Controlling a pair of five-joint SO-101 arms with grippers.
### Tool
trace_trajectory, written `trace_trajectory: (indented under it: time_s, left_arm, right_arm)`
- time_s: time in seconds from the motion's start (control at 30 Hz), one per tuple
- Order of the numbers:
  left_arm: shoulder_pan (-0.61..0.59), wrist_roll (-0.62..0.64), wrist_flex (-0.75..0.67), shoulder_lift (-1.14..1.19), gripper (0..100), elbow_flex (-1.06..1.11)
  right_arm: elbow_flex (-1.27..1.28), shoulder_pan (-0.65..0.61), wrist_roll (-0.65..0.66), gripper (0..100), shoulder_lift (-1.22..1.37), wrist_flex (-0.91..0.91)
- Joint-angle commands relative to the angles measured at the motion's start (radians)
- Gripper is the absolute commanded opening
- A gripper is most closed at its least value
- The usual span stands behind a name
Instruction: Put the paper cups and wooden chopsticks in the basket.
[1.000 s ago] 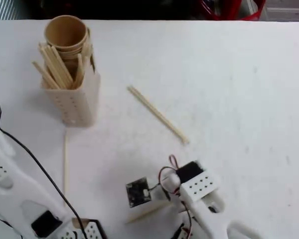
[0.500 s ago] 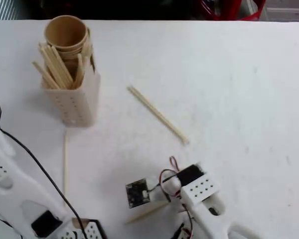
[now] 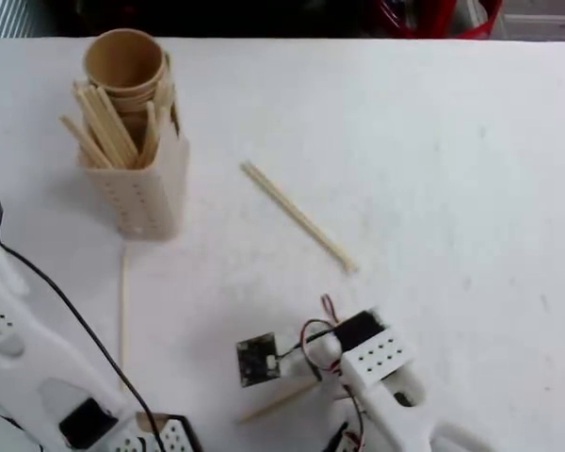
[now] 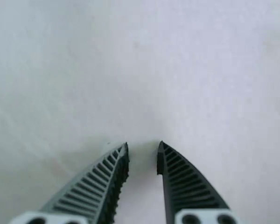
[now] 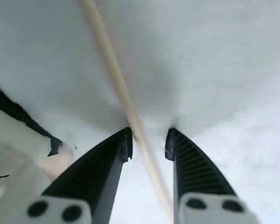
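The right tool [image 5: 148, 140] is seen low over the white counter [image 5: 214, 56], its two dark ribbed fingers [image 5: 105, 161] held apart. A pale wooden chopstick [image 5: 109, 60] is laid flat on the counter and passes through the gap between the fingertips, nearer to one finger than the other; contact cannot be made out. Beside one finger, a white part [image 5: 14, 140] edged by a black cable [image 5: 18, 114] is seen.

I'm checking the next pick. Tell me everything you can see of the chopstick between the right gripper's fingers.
The chopstick is a thin, straight, pale wooden stick lying flat on the white table. It runs through the gap of the open right gripper, nearer one finger, not clamped. From above, its end pokes out slanted from under that arm.
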Motion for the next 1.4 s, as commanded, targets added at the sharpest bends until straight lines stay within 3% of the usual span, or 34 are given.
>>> trace_trajectory:
  time_s: [0.0,0.13,0.27,0.57,0.93,1.2,1.37]
  left_arm:
    - [-0.021,0.005,0.002,0.173,13,0.008]
    - [-0.021,0.005,0.002,0.173,13,0.008]
    - [-0.024,0.005,0.002,0.171,13,0.008]
    - [-0.027,0.005,0.002,0.171,13,0.008]
    - [-0.042,0.005,0.002,0.170,13,0.008]
    - [-0.045,0.005,0.003,0.173,13,-0.006]
    - [-0.048,0.005,0.009,0.180,13,-0.031]
  right_arm:
    - [-0.063,-0.010,-0.014,11.8,0.101,0.021]
    - [-0.146,-0.010,-0.034,11.0,0.248,0.012]
    - [-0.241,-0.010,-0.097,1.7,0.374,-0.067]
    - [-0.471,-0.002,-0.328,1.7,0.562,-0.163]
    - [-0.789,-0.001,-0.644,1.7,0.573,-0.170]
    - [-1.011,-0.002,-0.746,1.7,0.565,-0.028]
    - [-1.169,-0.002,-0.832,1.7,0.412,0.041]
